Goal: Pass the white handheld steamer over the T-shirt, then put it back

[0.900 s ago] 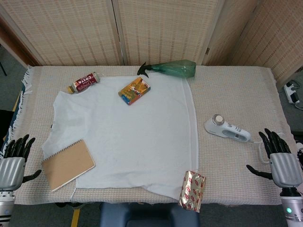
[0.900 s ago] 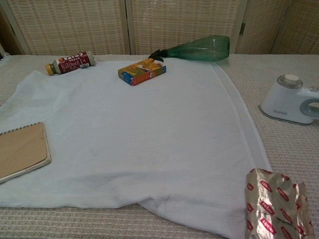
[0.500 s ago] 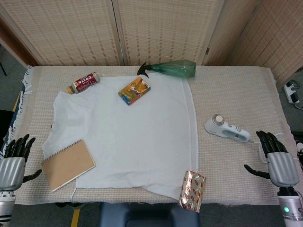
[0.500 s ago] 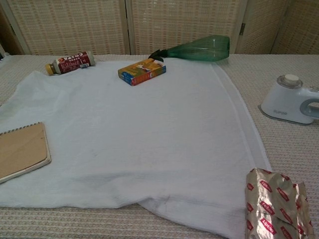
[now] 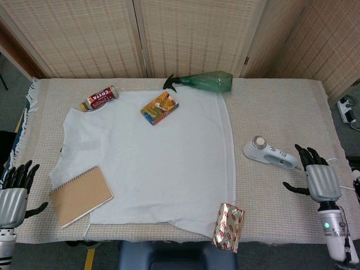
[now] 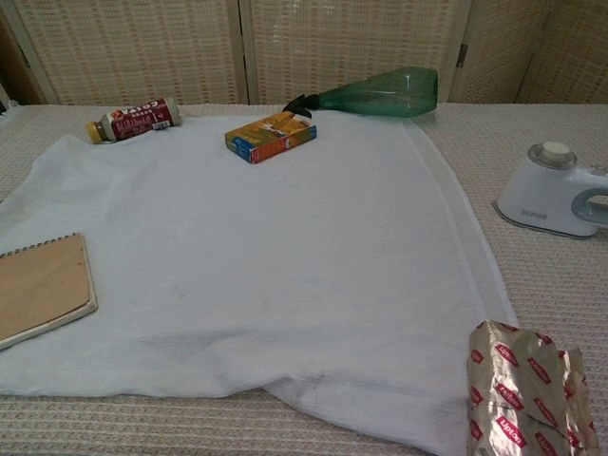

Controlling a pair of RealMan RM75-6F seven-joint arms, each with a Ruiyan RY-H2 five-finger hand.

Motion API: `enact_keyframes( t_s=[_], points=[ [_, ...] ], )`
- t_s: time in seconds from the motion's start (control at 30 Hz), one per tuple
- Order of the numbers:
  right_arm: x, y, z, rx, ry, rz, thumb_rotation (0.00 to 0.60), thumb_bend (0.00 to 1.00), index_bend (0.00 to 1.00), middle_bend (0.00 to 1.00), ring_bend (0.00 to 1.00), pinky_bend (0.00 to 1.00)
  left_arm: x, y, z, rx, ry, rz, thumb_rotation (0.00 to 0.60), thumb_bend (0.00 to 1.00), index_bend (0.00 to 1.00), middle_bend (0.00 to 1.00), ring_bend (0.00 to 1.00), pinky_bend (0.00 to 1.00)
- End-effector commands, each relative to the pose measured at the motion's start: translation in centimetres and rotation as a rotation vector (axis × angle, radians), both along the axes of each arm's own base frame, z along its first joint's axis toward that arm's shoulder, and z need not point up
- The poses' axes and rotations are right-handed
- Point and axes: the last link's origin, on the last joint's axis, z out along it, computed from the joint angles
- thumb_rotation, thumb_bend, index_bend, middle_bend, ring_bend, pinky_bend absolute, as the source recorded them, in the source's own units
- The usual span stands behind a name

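Woven-cloth table, T-shirt spread flat on it. White handheld steamer lies just right of the shirt's edge, untouched. Right hand has moved in toward the steamer since earlier, fingers spread, empty, not touching. Left hand unchanged, spread, empty, well left of the steamer.

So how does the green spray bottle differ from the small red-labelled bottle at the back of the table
The green translucent spray bottle is larger and has a black trigger nozzle; the small red-labelled bottle is shorter, with a yellowish cap. The spray bottle lies along the white T-shirt's far edge with its nozzle over the fabric; the small bottle lies off the T-shirt's far left corner, angled. Both lie on their sides.
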Motion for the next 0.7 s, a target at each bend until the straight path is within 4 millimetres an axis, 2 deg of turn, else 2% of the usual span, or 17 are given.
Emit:
enact_keyframes(
  t_s=[0.03, 0.3, 0.7],
  points=[
    [-0.9, -3.1, -1.1, 0.019, -0.014, -0.050, 0.456, 0.10, 0.00, 0.17, 0.09, 0.27, 0.0, 0.0, -0.1, -0.003, 0.000, 0.002, 0.600, 0.12, 0.05, 0.05, 0.02, 0.02],
    [-2.0, -6.3, -3.0, 0.046, -0.016, -0.096, 0.466, 0.10, 0.01, 0.21, 0.13, 0.30, 0.1, 0.0, -0.2, -0.006, 0.002, 0.000, 0.600, 0.12, 0.06, 0.05, 0.02, 0.02],
    [-2.8, -10.1, -5.2, 0.099, -0.023, -0.142, 0.498, 0.11, 0.20, 0.32, 0.21, 0.37, 0.3, 0.0, -0.3, -0.010, 0.003, -0.003, 0.600, 0.13, 0.06, 0.05, 0.02, 0.02]
  ],
)
